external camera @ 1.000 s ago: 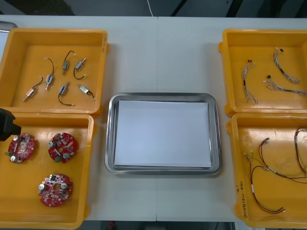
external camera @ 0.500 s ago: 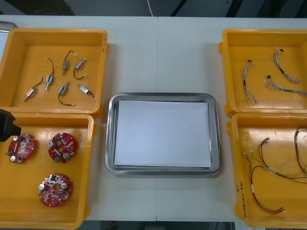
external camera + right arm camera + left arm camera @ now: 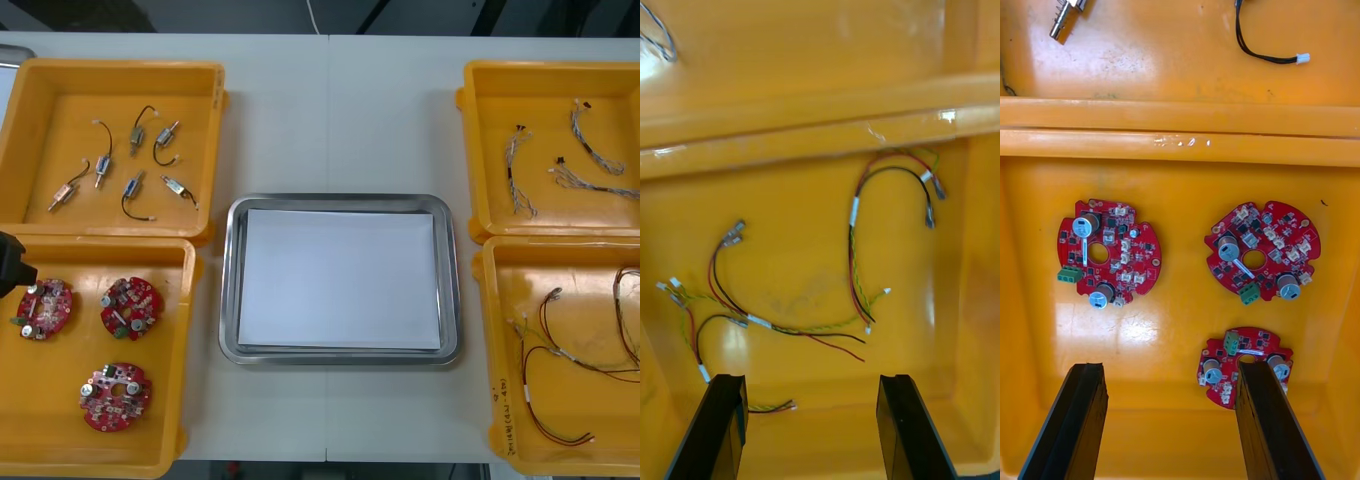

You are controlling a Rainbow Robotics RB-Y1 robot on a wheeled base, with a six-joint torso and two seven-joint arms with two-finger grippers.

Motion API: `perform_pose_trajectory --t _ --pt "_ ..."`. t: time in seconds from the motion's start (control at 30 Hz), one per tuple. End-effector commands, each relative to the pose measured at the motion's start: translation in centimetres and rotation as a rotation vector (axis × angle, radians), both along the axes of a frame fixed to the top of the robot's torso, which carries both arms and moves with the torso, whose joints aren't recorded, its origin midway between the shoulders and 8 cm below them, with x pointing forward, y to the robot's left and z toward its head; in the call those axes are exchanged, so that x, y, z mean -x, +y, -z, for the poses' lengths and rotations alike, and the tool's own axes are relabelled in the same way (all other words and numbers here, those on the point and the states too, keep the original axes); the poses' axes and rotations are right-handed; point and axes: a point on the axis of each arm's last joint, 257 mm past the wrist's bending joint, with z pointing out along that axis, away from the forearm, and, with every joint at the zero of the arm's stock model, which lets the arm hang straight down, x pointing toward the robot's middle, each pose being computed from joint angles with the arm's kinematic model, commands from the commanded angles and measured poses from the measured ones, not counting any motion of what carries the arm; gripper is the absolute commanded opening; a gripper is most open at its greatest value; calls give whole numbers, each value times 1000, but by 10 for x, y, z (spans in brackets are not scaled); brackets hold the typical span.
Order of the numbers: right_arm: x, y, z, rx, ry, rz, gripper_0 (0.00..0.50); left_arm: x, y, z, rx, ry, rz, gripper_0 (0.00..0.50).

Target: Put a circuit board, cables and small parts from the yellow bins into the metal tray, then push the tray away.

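Hovering above circuit boards (image 3: 1262, 251), left end effector (image 3: 1171, 371) gapes.

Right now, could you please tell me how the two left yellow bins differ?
The far left bin holds small metal parts; the near left bin holds three red circuit boards. The open left hand hovers over the near bin, not the far bin. Both are yellow. The right hand hovers over red and yellow cables.

yellow bins (image 3: 60, 110), red circuit boards (image 3: 131, 307), shiny metal tray (image 3: 229, 300) white inside
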Motion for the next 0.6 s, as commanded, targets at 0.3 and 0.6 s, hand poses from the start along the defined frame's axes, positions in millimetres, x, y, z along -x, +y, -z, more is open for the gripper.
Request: perform_pose_trajectory --t 0.3,0.6 --pt "-8 -21 13 54 -111 -9 500 30 32 18 -123 98 106 500" --pt "-15 -25 50 56 -112 8 500 25 42 27 -81 74 158 500"
